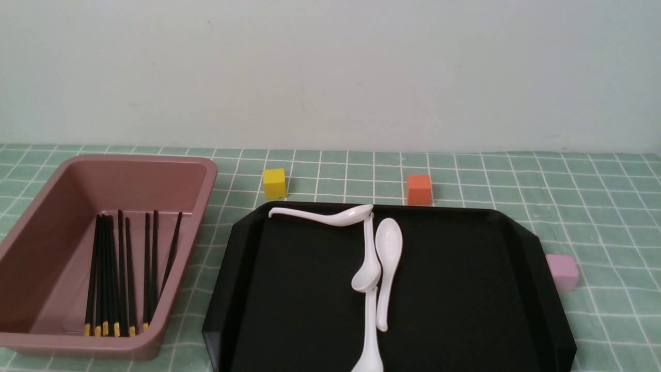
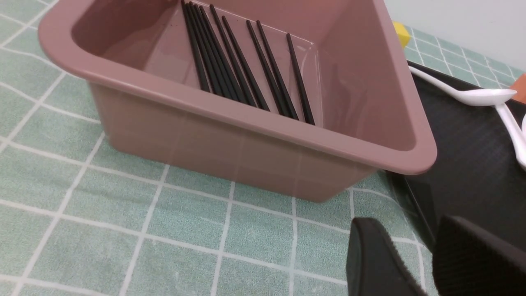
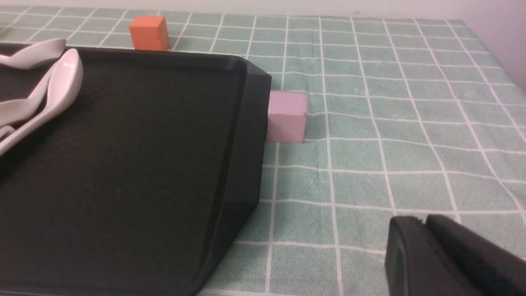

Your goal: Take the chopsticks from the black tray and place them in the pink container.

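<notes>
Checking black tray: only spoons, chopsticks all in pink container. Left gripper spread w/ nothing, right gripper pressed together; park both clear.

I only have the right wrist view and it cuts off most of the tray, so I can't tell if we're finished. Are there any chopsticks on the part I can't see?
Observer: None. In the front view the black tray holds only white spoons.
Operator: So where are the chopsticks?
Observer: The chopsticks lie in the pink container, yellow ends toward the robot.
Operator: Is the left arm carrying one?
Observer: No. The left gripper has its jaws apart with nothing between them, above the cloth by the container's corner.
</notes>
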